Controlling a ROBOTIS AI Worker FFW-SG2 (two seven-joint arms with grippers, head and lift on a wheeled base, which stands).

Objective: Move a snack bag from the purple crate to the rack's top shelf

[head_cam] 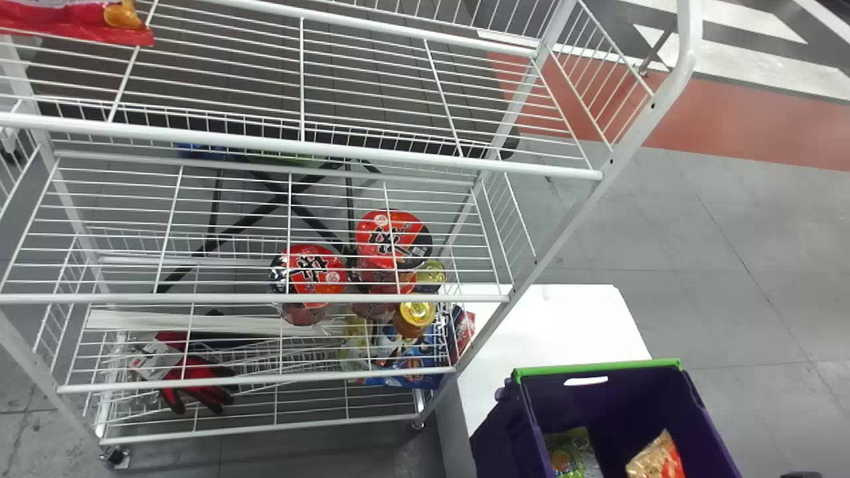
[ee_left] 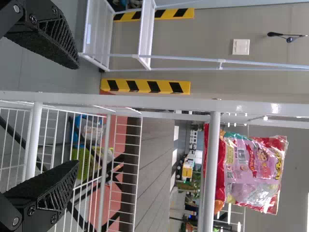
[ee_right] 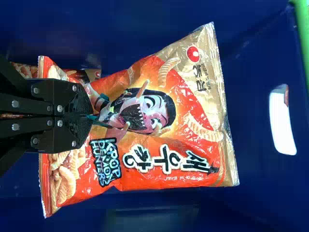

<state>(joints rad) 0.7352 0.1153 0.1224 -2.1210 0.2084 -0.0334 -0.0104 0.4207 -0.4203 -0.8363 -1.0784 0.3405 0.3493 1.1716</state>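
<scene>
Orange-fronted: see the snack bag (ee_right: 169,96) pinched in the right pincer (ee_right: 91,116), inside the purple crate (head_cam: 508,425). Count grasping as done, lifting out and placing on the top shelf (head_cam: 299,147) of the rack (head_cam: 584,199) as undone. Note the left pincer (ee_left: 77,115), spread open.

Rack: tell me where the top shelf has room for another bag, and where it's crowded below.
In the head view, the top shelf is bare from the red bag rightward to the side guard. Below, red cups and jars crowd the right; a glove lies left.
</scene>
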